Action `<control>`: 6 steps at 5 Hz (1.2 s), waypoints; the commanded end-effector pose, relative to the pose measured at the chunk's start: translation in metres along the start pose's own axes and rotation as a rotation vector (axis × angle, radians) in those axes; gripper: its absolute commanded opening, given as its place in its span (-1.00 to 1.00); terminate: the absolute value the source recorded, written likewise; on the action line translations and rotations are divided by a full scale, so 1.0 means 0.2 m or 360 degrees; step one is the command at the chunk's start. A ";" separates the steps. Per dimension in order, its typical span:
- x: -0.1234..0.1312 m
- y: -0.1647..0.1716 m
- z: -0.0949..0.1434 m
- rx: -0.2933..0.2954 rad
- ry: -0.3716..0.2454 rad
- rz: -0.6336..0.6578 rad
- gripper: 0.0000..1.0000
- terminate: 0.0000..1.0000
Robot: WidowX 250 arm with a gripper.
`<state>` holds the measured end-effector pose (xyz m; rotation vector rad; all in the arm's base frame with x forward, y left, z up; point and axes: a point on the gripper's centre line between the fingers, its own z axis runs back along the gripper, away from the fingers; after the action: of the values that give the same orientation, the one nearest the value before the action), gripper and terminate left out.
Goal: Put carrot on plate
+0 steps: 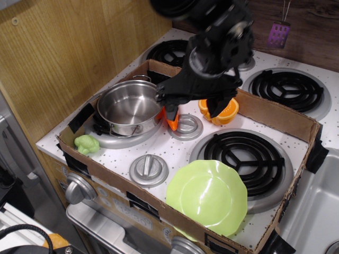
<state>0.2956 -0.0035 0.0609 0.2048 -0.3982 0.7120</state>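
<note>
**Carrot being approached beside the pot, plate waiting clear in front**

At the far left, a small lumpy green vegetable toy (87, 143) is lying on the speckled stove top, just beside the cardboard wall (114, 182) that is fencing in the working area. Next to it, the steel pot (130, 107) is standing upright.

The carrot (171, 122) is lying right against the pot's right side, mostly being hidden by the gripper (192, 106); only its pointed tip is showing. The gripper is being held spread wide, one finger near the carrot and the other near the halved orange fruit toy (226, 111), with nothing being gripped.

The carrot is judged to be light, rigid, hollow plastic with a smooth, somewhat slippery skin, unlikely to be damaged by squeezing. It is probably best taken across its thicker middle, where the taper is least likely to be squirting it out of the fingers. Room is tight there: the pot wall is pressing on one side, and a raised metal knob cap (186, 126) is sitting just beside the tip.

Further right and forward, the plate (212, 197) is lying empty over a burner, close to the front cardboard edge, with open space above it.
</note>
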 end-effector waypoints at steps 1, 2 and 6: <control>-0.03 0.04 0.02 -0.0074 -0.0074 0.0029 1.00 -1.00; -0.01 0.03 -0.04 -0.0111 -0.0095 0.0007 1.00 -1.00; 0.06 0.07 -0.25 -0.0215 -0.0113 -0.0015 -1.00 -1.00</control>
<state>0.3054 0.0255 0.0138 0.1064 -0.4832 0.6714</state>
